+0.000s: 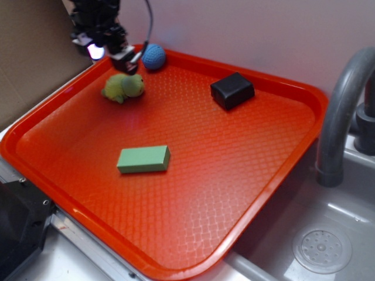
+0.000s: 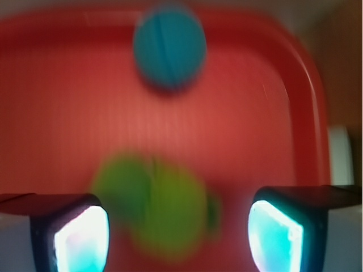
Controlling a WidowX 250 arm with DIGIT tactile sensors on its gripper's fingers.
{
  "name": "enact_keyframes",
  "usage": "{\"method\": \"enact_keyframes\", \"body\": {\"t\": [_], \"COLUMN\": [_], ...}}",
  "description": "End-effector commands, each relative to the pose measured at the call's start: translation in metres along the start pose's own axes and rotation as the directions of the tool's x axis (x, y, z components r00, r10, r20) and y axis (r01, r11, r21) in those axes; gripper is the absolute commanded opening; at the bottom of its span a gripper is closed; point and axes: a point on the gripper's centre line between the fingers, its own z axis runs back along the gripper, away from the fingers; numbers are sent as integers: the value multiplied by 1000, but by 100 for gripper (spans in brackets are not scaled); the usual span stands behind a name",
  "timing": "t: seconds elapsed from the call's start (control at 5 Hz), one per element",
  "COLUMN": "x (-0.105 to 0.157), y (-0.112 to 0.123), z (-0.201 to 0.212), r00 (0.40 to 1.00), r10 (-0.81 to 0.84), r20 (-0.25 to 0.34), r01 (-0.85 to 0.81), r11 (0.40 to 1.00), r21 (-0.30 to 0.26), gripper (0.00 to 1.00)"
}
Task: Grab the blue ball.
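The blue ball (image 1: 154, 57) lies in the far left corner of the red tray (image 1: 234, 234), close to the rim. In the wrist view the blue ball (image 2: 169, 45) shows blurred at the top centre. My gripper (image 1: 122, 61) hangs open above the yellow-green plush toy (image 1: 123, 87), just left of and nearer than the ball. In the wrist view my gripper (image 2: 178, 238) has its pads (image 2: 275, 235) wide apart, with the plush toy (image 2: 156, 201) below between them and nothing held.
A black block (image 1: 232, 90) sits at the tray's far right and a green block (image 1: 143, 159) near its middle. A grey faucet (image 1: 340, 111) and sink (image 1: 322, 249) stand to the right. A brown cardboard wall (image 1: 32, 52) stands at left.
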Motion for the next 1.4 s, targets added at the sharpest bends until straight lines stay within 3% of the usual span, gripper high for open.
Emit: {"method": "enact_keyframes", "body": {"t": [0.0,0.4,0.8,1.0,1.2], "x": [28,55,70,72,75], "y": [-18,-15,-21,-18,-16], "z": [42,54,28,13,11], "r00": [989,979,979,973,973], "r10": [-27,57,67,38,13], "r20": [144,197,194,229,230], "r01": [34,-29,-38,-5,13], "r11": [998,989,988,989,994], "r21": [-47,-143,-148,-145,-109], "gripper": [100,100,100,100,100]}}
